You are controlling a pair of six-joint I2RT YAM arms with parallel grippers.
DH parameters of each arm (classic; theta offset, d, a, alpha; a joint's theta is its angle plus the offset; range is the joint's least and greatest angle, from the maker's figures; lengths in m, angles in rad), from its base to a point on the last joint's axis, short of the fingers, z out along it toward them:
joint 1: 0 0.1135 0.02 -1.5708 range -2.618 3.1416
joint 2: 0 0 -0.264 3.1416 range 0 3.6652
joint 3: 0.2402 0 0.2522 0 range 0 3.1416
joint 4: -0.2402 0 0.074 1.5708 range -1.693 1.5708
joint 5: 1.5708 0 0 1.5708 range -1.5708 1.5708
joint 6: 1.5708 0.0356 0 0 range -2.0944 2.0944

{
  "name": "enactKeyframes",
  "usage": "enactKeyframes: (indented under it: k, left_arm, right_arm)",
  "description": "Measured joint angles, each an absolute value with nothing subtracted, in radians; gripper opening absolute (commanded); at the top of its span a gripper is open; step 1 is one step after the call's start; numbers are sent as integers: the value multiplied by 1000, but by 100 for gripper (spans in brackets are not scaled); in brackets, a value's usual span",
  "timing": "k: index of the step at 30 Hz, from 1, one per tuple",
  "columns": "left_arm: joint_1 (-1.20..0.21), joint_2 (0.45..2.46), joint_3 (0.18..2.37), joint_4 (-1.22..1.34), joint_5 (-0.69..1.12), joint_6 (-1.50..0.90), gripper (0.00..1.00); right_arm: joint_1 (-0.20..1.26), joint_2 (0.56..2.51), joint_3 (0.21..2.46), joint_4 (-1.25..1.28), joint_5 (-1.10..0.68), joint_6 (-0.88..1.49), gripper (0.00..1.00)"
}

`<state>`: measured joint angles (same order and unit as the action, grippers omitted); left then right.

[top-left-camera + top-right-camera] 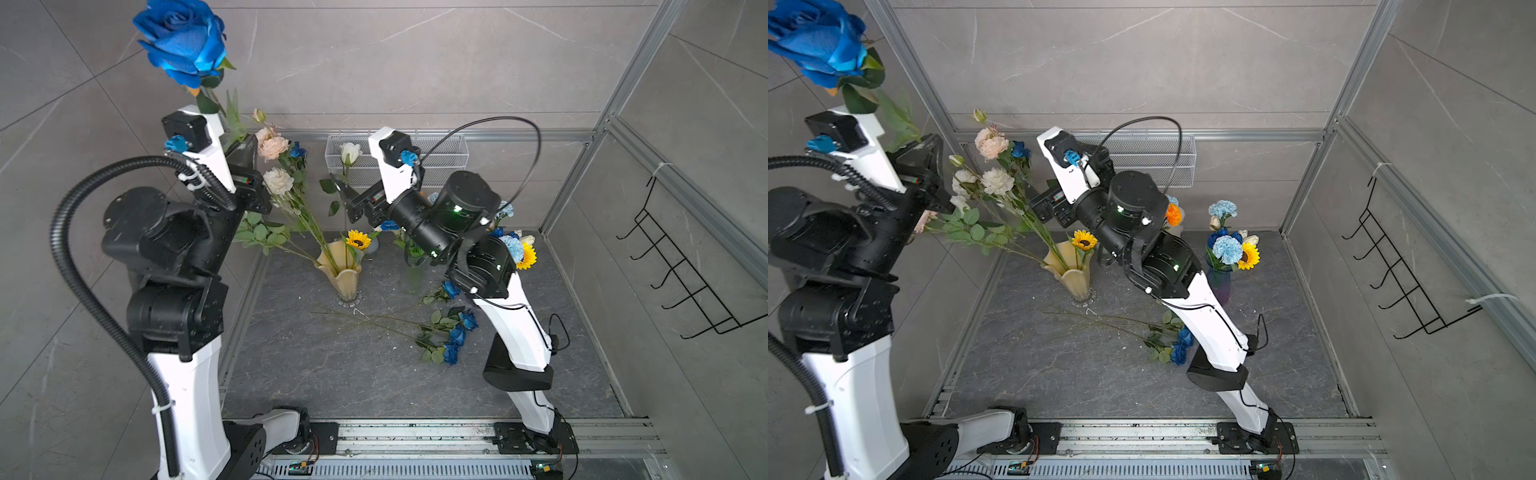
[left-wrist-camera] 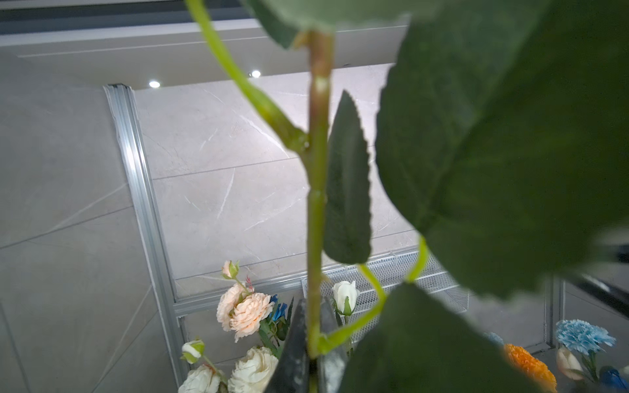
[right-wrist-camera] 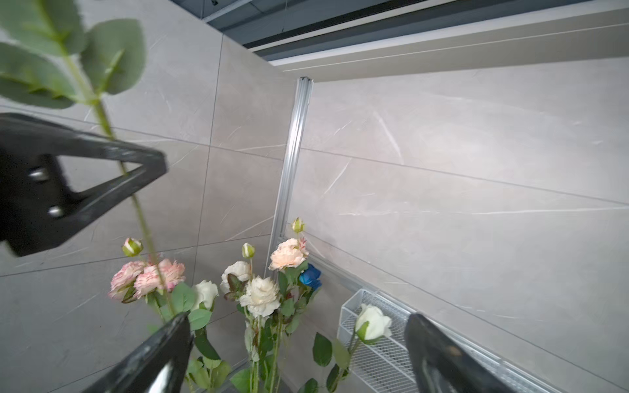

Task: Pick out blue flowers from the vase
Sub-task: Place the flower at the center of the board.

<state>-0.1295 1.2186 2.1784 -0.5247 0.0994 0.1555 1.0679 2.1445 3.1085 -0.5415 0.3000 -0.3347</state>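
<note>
Left end effector (image 2: pixel 313 306): clamped on the stem (image 2: pixel 316 170) of a blue rose (image 1: pixel 183 41), held high over the desk (image 1: pixel 332 374), close to the left wall (image 1: pixel 62 166).
Right end effector (image 3: pixel 297 320): jaws wide apart with nothing between them, up over the back of the desk beside the yellow vase (image 1: pixel 343 274).
Rose axis: the stem ran near upright out of the left end effector, bloom on top, toward the top camera.
Other blue flowers: blue roses (image 1: pixel 455 336) lay flat on the desk by the right arm (image 1: pixel 515 324), blooms right, stems pointing left toward the yellow vase's foot. A small blue bloom (image 3: pixel 310 275) stood in the yellow vase among white and peach blooms. Pale blue carnations (image 1: pixel 1227 249) stood in a blue glass vase (image 1: pixel 1220 286) at back right.
Room: bare desk ran from the front rail to the lying roses. A frame post (image 1: pixel 905 66) was near the left arm (image 1: pixel 183 249). The wire basket (image 1: pixel 440 153) was on the back wall, near the right end effector. The wire rack (image 1: pixel 681 282) was well apart from both arms.
Cut off: the rose bloom was clipped by the frame edge in both top views.
Hidden: the stem's lower end was behind the left arm. The right arm covered part of the lying roses. Blurred leaves (image 2: pixel 493 153) filled much of the left wrist view.
</note>
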Motion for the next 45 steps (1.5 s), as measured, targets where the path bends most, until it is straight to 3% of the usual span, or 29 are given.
enactKeyframes:
  k: [4,9,11,18,21,27,31,37,45]
  left_arm:
    - [-130,1172,2213,-598,151,224,0]
    - [-130,1113,2143,-695,241,274,0]
    - [-130,1094,2085,-727,283,279,0]
    - [-134,1063,1895,-794,414,281,0]
    - [-203,1050,1800,-801,419,291,0]
    - [-710,1073,1662,-845,144,392,0]
    - [-906,1136,1604,-844,-9,426,0]
    - [-1020,1223,1408,-828,-237,484,0]
    - [-1029,1314,1124,-667,-402,624,0]
  right_arm:
    - [1066,1990,2984,-570,380,-350,100]
    - [1008,1595,2400,-455,450,-340,100]
    - [960,1489,2262,-440,477,-321,100]
    - [891,1355,2143,-460,558,-260,100]
    - [868,1346,2113,-476,565,-228,100]
    - [839,1352,2059,-524,565,-186,100]
    - [825,1349,2049,-535,565,-169,100]
    - [782,1322,2012,-569,567,-148,100]
    - [699,1314,2024,-629,548,-118,100]
